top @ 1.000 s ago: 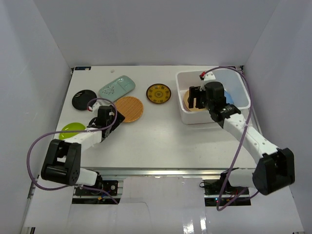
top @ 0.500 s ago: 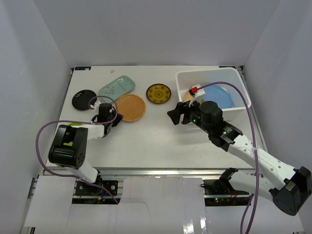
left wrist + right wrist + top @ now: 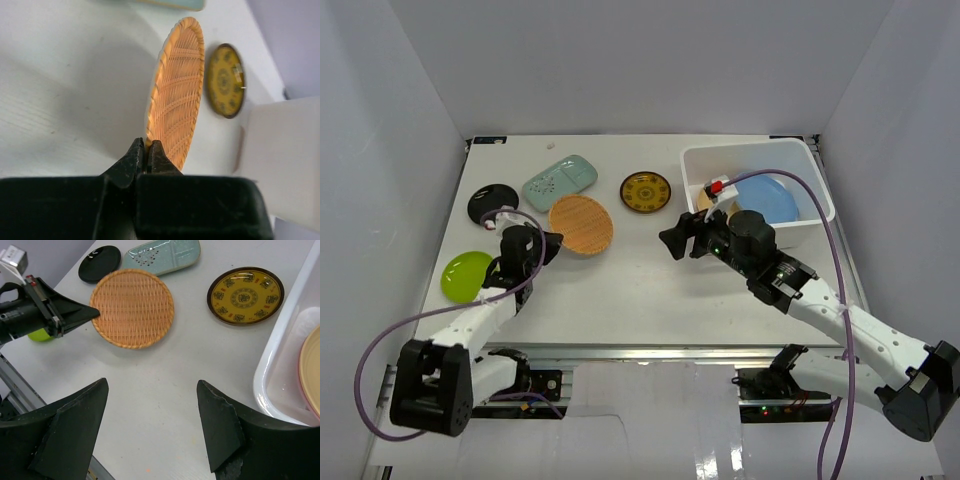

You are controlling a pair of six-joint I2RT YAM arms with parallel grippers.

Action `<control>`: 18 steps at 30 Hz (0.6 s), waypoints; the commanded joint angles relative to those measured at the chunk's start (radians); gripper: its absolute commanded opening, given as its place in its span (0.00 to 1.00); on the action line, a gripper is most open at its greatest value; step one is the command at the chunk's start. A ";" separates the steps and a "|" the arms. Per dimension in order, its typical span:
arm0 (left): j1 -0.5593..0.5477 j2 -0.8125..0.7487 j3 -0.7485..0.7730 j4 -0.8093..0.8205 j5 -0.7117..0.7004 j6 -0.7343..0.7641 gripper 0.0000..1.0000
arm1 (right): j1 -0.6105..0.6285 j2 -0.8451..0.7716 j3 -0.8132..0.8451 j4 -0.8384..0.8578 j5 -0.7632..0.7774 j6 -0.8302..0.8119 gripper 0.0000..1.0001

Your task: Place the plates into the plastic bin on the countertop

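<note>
On the near left of the countertop (image 3: 640, 290) lies the lime plate (image 3: 465, 275). Just beyond it the left gripper (image 3: 548, 243) is clamped on the left rim of the orange woven plate (image 3: 581, 224), which sits tilted. The right gripper (image 3: 675, 238) hovers with its fingers apart, holding nothing, between that plate and the bin (image 3: 750, 147). The bin, far right, holds a blue plate (image 3: 775, 200) and a tan plate (image 3: 312, 370). Farther back lie the yellow patterned plate (image 3: 646, 191), mint dish (image 3: 560, 181) and black plate (image 3: 492, 203).
</note>
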 commanded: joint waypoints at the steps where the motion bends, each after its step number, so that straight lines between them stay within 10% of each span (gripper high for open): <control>1: 0.002 -0.158 0.040 0.007 0.061 0.021 0.00 | 0.002 -0.055 0.038 0.040 0.023 -0.020 0.77; 13: -0.113 -0.203 0.319 0.111 0.339 -0.069 0.00 | -0.030 -0.268 0.067 -0.031 0.248 -0.054 0.74; 16: -0.249 -0.074 0.456 0.123 0.280 -0.008 0.00 | -0.031 -0.303 0.084 -0.086 0.335 -0.048 0.57; 18: -0.318 0.039 0.526 0.128 0.272 0.009 0.00 | -0.033 -0.341 0.082 -0.101 0.357 -0.037 0.26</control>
